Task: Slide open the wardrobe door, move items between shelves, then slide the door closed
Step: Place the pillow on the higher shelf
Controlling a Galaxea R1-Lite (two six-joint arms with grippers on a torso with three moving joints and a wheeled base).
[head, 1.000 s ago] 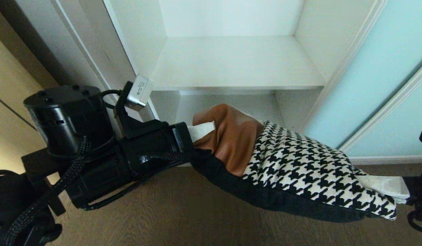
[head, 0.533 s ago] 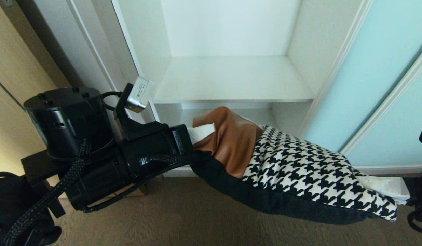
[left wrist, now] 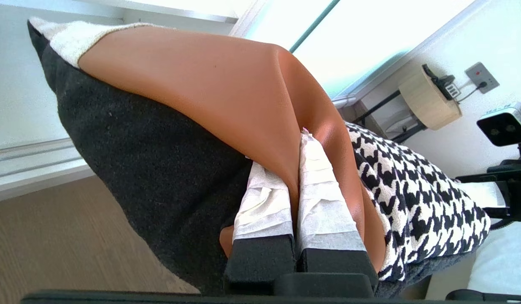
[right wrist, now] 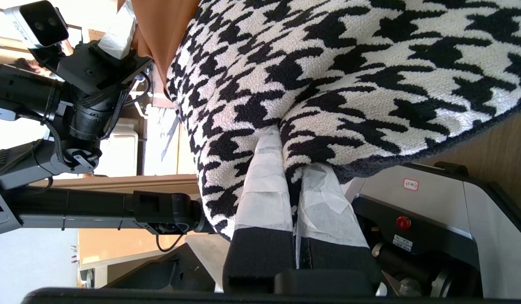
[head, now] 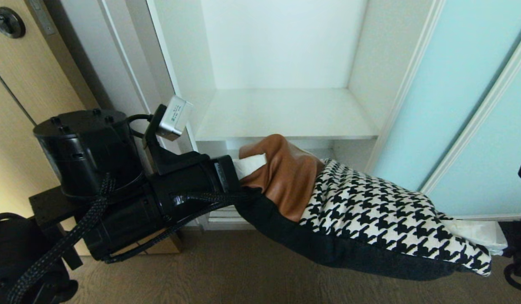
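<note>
White wardrobe shelf [head: 285, 114] at upper centre, aqua door [head: 467, 105] at right, cushion [head: 370, 211] mid-frame, left gripper [left wrist: 296, 169] and right gripper [right wrist: 292, 169] each clenched on its corners.

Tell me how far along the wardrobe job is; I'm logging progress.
Done: the frosted aqua-blue glass sliding door stands open, baring the white shelf. In hand: the left gripper and right gripper each pinch one end of the tan leather and houndstooth cushion, held in the air before the shelves. Left: setting it on a shelf, closing the door.
</note>
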